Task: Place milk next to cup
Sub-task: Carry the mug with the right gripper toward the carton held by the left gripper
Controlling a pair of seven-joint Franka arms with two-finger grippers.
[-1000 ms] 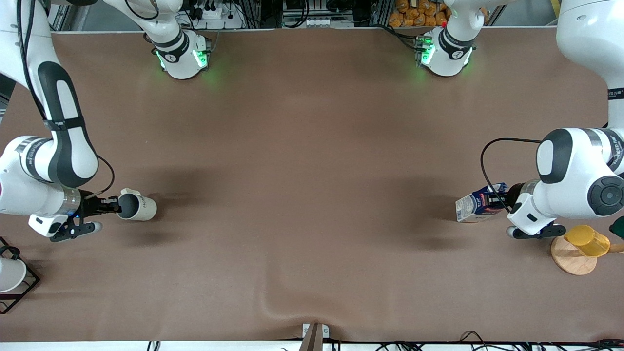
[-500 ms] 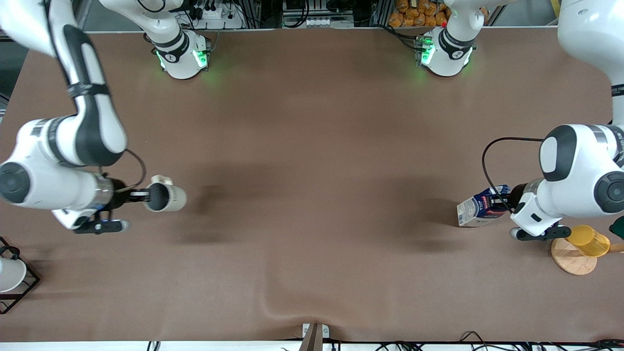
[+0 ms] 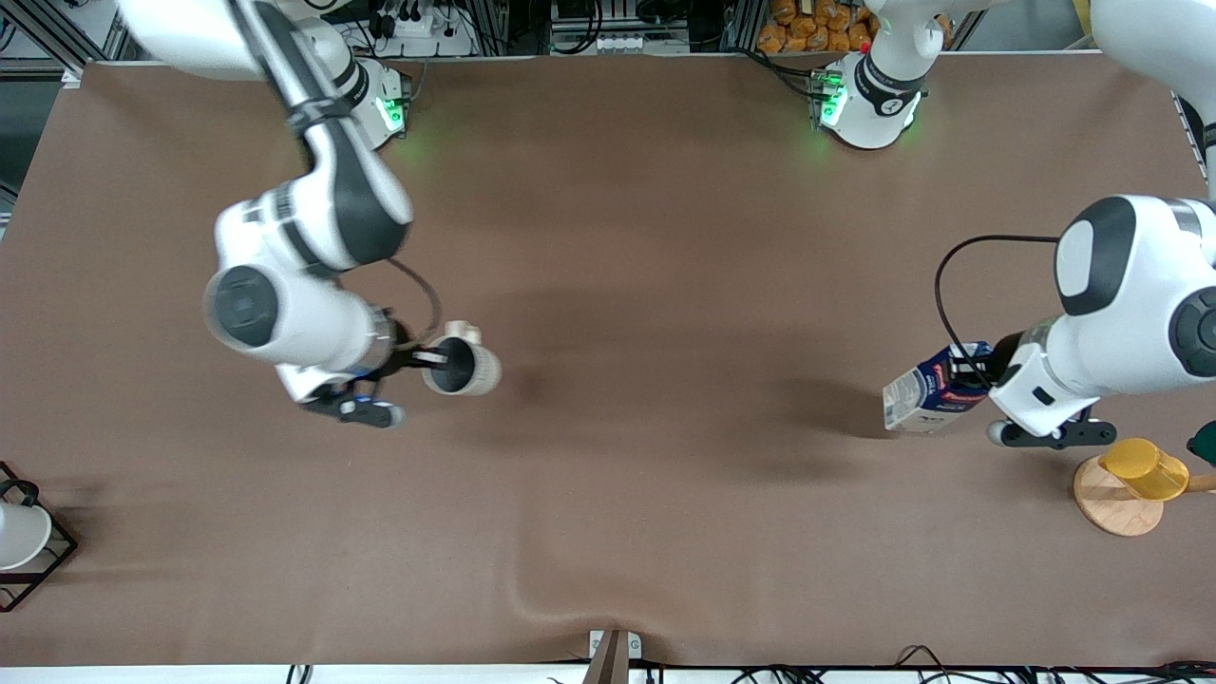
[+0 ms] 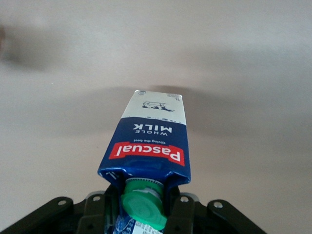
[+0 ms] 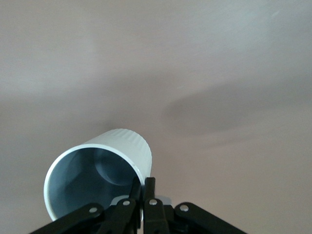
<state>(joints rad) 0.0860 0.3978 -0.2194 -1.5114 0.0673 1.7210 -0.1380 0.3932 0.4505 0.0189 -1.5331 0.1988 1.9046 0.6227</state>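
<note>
Now the right gripper (image 3: pixel 432 359) is holding the cup (image 3: pixel 462 369) up over the bench (image 3: pixel 627 237), approx. over its middle part but toward the right arm's end; its jaws are closed thin on the cup's wall at the rim, one finger inside and one outside, as the right wrist view is showing (image 5: pixel 145 195); the cup (image 5: pixel 97 173) is lying tilted in the grip, w/ its grey inside open toward the wrist camera, and its small handle is pointing toward the robots' bases in the front view.

Meanwhile the left gripper (image 3: pixel 978 372) is carrying the milk (image 3: pixel 936 389) over the bench near the left arm's end; its jaws are closed on the top part of the carton, by the gable; in the left wrist view the milk (image 4: pixel 148 146) is showing its red label, the dark blue band and the pale bottom part, and the green cap (image 4: pixel 143 208) is sitting between the black fingers; the carton is leaning, w/ its base pointing toward the bench's middle; I cannot tell if the base is touching the bench.

Milk and cup are well apart, each at its own arm's side.

Near the left arm's end, nearer to the front camera than the milk, a yellow cup (image 3: pixel 1145 468) is hanging on a wooden mug stand with a round base; at the right arm's end a white cup (image 3: pixel 19 534) is sitting in a black wire rack (image 3: pixel 52 562).
</note>
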